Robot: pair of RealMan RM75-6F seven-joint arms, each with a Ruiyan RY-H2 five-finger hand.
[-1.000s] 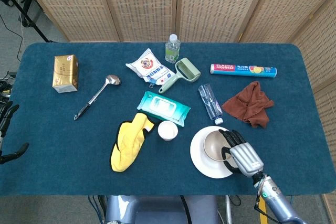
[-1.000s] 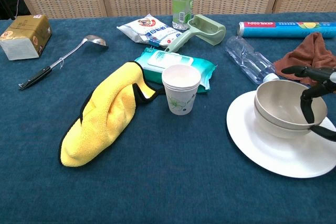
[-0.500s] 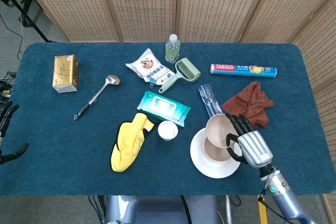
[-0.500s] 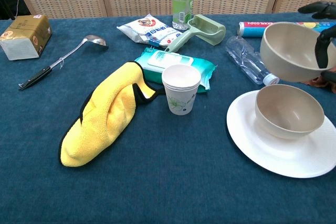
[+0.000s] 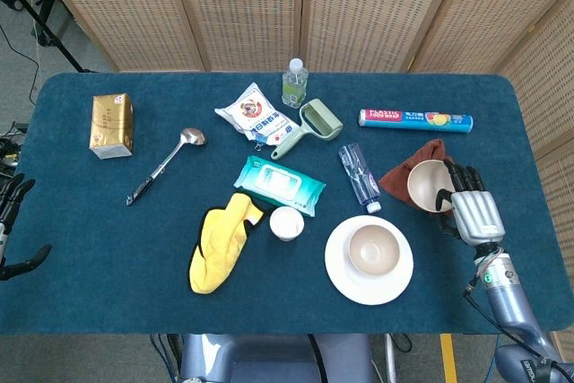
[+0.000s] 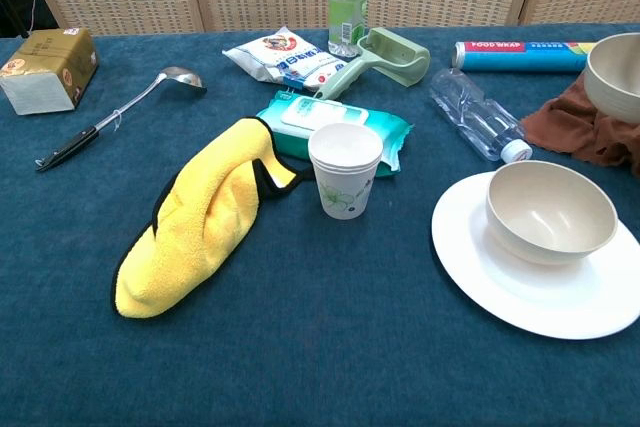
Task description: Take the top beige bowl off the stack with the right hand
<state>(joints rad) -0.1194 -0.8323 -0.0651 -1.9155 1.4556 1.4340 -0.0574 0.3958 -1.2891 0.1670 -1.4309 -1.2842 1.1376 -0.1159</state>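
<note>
Above table (image 5: 108, 257), bowl (image 5: 428, 186) in robot hand (image 5: 473, 213)

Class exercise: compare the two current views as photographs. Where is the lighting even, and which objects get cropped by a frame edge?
Head view: soft, even light, faint shadows, everything sharp; the right hand holding the lifted beige bowl is fully in frame. Chest view: equally sharp, but that bowl is cut by the right edge, as is the white plate, and the hand is out of frame.

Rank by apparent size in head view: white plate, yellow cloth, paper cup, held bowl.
1-2. White plate and yellow cloth: similar, too close to rank.
3. Held bowl, partly hidden by the right robot hand.
4. Paper cup.
</note>
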